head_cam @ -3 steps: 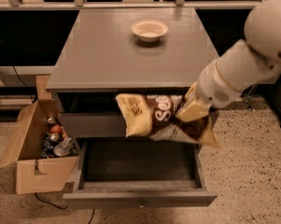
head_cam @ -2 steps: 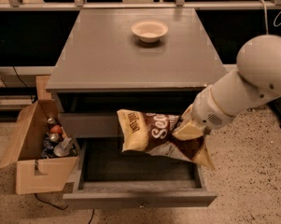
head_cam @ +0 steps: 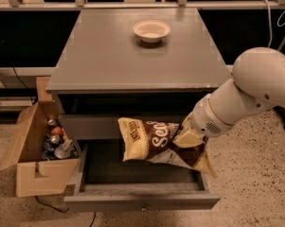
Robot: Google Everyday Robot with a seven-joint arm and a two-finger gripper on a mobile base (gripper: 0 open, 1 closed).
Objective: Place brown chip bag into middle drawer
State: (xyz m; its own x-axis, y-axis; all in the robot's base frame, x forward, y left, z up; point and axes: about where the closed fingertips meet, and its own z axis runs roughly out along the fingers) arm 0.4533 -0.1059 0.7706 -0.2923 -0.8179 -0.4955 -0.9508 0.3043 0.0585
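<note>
The brown chip bag (head_cam: 154, 141), dark brown with white script and cream-yellow ends, hangs lengthwise over the open middle drawer (head_cam: 142, 198). The drawer is pulled out at the bottom of the grey cabinet; its knob shows on the front panel. My gripper (head_cam: 188, 137) comes in from the right on the white arm and is shut on the bag's right part. The bag's right end droops over the drawer's right side. The bag is above the drawer's inside, not resting in it.
A small round cream bowl (head_cam: 151, 30) stands on the cabinet top (head_cam: 104, 56). A closed drawer front (head_cam: 87, 126) sits just above the open one. An open cardboard box (head_cam: 38, 150) with cans and bottles stands on the floor at the left.
My gripper and the bag have moved down and a little to the left, from in front of the upper drawer front to lower over the open drawer.
</note>
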